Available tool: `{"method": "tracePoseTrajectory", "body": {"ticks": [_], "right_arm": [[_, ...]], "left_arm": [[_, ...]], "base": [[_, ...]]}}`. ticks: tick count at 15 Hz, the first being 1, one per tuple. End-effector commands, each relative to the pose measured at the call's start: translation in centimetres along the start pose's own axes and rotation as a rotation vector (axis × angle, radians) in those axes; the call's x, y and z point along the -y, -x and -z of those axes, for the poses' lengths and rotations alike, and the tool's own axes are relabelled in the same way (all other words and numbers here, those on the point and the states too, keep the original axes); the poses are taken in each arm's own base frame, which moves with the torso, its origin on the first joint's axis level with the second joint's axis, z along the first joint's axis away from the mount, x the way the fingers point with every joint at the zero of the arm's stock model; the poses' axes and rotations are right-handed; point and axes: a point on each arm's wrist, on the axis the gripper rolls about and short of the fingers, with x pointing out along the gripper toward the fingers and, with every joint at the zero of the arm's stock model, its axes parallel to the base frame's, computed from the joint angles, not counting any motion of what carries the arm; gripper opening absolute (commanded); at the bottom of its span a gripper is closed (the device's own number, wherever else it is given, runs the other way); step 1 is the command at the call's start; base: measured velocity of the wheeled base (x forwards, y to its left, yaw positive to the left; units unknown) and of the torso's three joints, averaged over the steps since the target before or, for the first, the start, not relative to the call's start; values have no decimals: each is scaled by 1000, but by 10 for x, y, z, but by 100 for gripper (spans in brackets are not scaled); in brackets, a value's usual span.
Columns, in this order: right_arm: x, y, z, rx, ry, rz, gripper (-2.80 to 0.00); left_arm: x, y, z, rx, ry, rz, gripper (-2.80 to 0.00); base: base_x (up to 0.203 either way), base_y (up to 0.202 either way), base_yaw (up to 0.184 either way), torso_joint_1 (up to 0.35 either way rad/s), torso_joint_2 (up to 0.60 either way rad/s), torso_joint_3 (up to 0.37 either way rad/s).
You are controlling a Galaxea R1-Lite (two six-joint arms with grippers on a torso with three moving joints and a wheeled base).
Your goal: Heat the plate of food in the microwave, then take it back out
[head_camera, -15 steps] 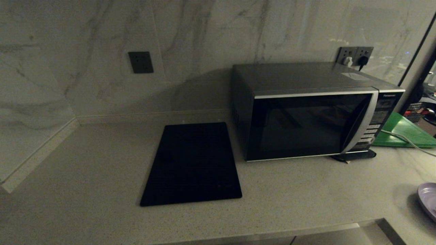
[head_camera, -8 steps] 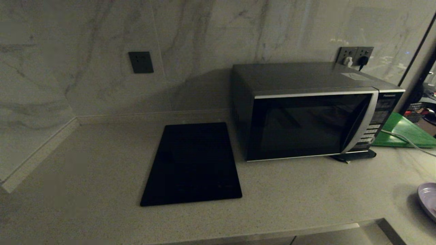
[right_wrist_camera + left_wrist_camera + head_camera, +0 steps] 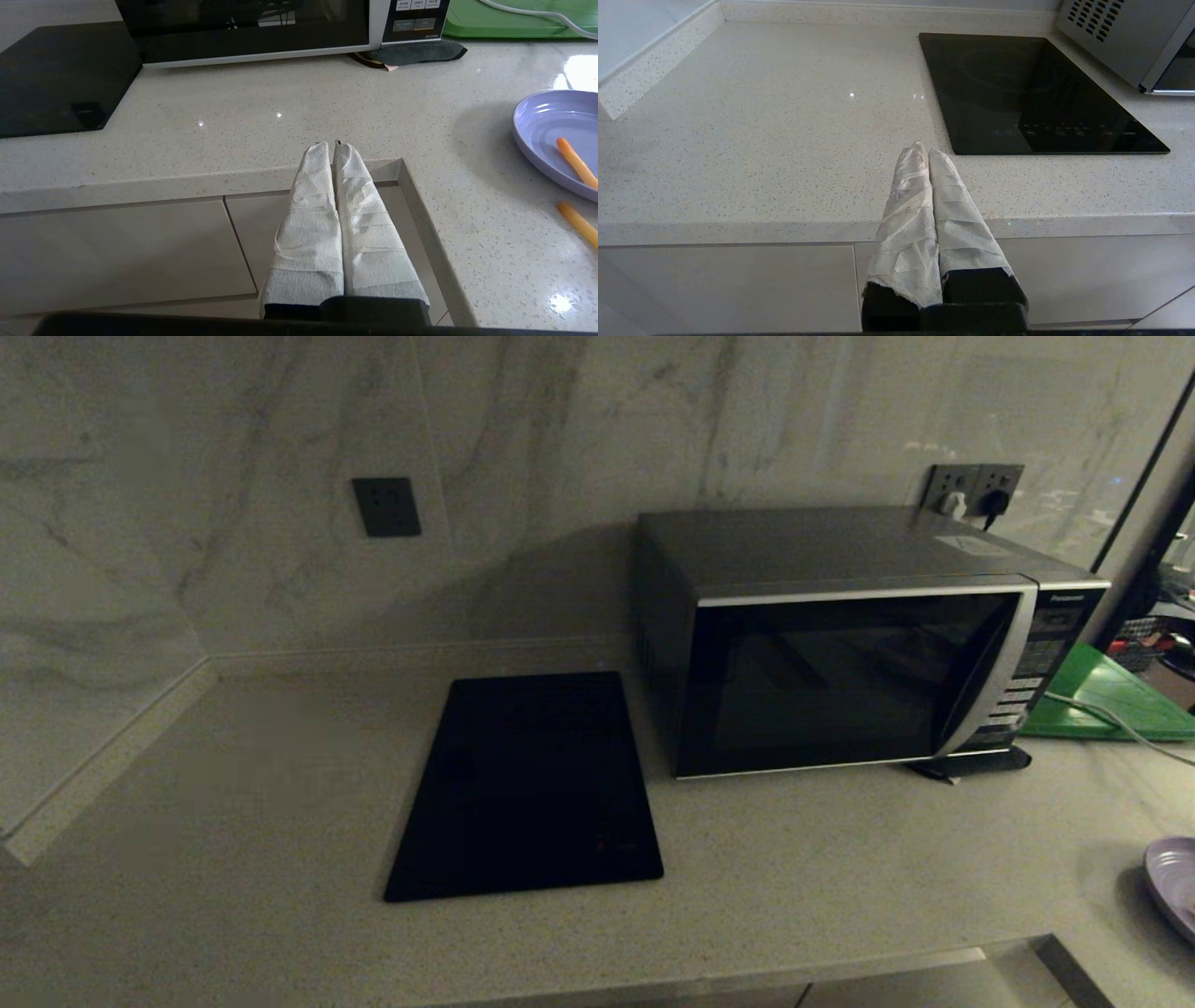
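black cooktop point(image 3: 527, 789) beside microwave point(image 3: 840, 644) (door shut)

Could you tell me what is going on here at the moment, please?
Nothing is being handled yet. The microwave stands on the counter with its door closed. The plate lies on the counter off to the robot's right, one orange stick on it and another on the counter beside it. The left gripper and right gripper are both shut and empty, parked at the counter's front edge. A black cooktop lies left of the microwave.
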Motion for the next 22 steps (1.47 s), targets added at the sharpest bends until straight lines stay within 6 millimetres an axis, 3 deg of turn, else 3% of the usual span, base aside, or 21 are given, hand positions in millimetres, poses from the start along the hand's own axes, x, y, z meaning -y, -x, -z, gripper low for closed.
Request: {"method": "tracePoseTrajectory", "body": {"ticks": [1, 22], "right_arm": [[0, 0, 0, -2, -1, -1, -280], [0, 0, 0, -2, -1, -1, -280]], "left_arm": [[0, 0, 0, -1, 1, -1, -280], [0, 0, 0, -1, 1, -1, -280]], "base": [[0, 0, 0, 0, 0, 0], [0, 0, 0, 0, 0, 0]]}}
